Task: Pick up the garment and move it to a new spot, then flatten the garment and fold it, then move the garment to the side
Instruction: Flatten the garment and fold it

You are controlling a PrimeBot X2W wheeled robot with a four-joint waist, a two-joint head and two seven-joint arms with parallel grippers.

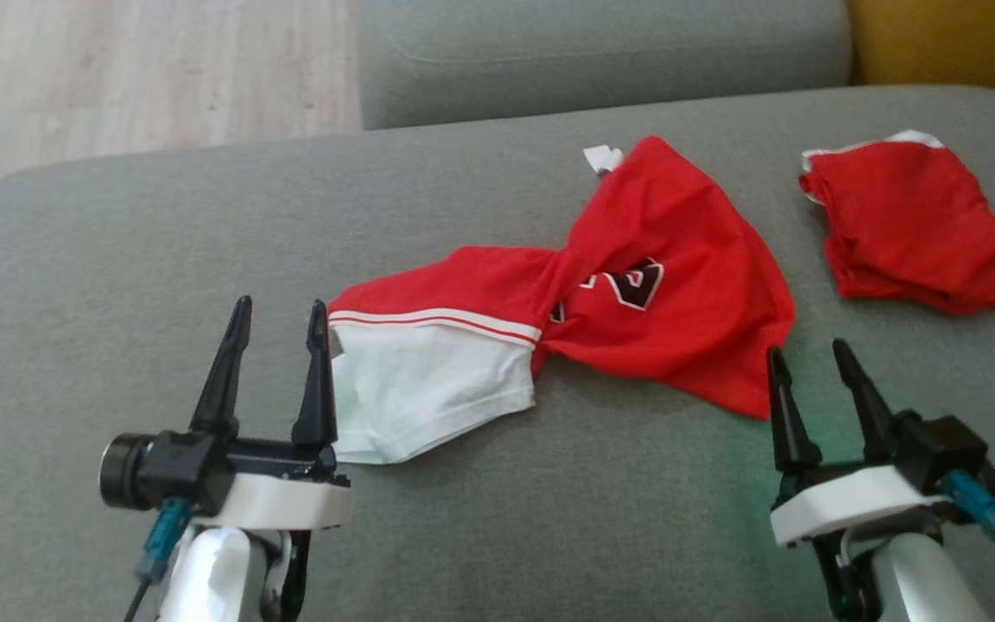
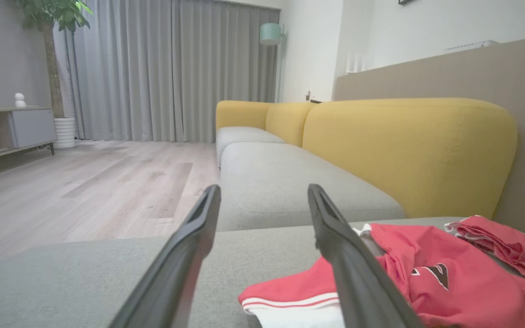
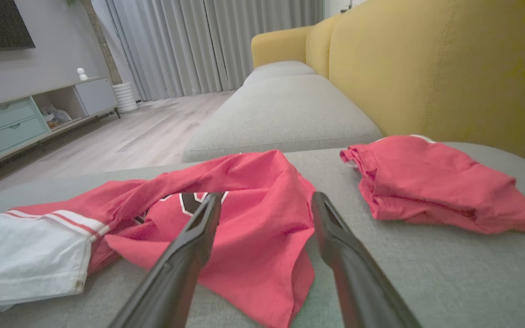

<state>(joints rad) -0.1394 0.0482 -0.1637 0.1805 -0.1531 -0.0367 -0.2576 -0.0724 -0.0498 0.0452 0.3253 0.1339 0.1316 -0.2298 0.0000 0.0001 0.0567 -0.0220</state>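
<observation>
Claws: two, both low over the near edge of the sofa, fingers pointing away from the robot.
Left claw (image 1: 280,304): released, fingers spread with nothing between them; its inner finger is just beside the white hem of the jersey (whether it touches, I cannot tell).
Right claw (image 1: 807,348): released too, fingers apart and empty, tilted a little to the left in the head view, just beside the jersey's near red corner.
Arms: two pale forearms rise from the bottom corners of the head view, one behind each claw.
Garments: two, both on the near seat and lying apart.
Jersey (image 1: 662,302): one, between the claws, crumpled and twisted at the middle; white panel with red stripes toward the left claw, red part with a black-and-white number toward the right.
Folded garment (image 1: 912,233): one, red with a white edge, in a flat stack to the far right (past the right claw).
Seats: three grey cushions, the near seat (image 1: 117,285) under the clothes and two more in a row behind it.
Backrest (image 2: 408,150): yellow, along the right side.
Floor (image 1: 117,69): pale wood, to the left.
Curtains (image 2: 171,68): grey, at the far wall.
</observation>
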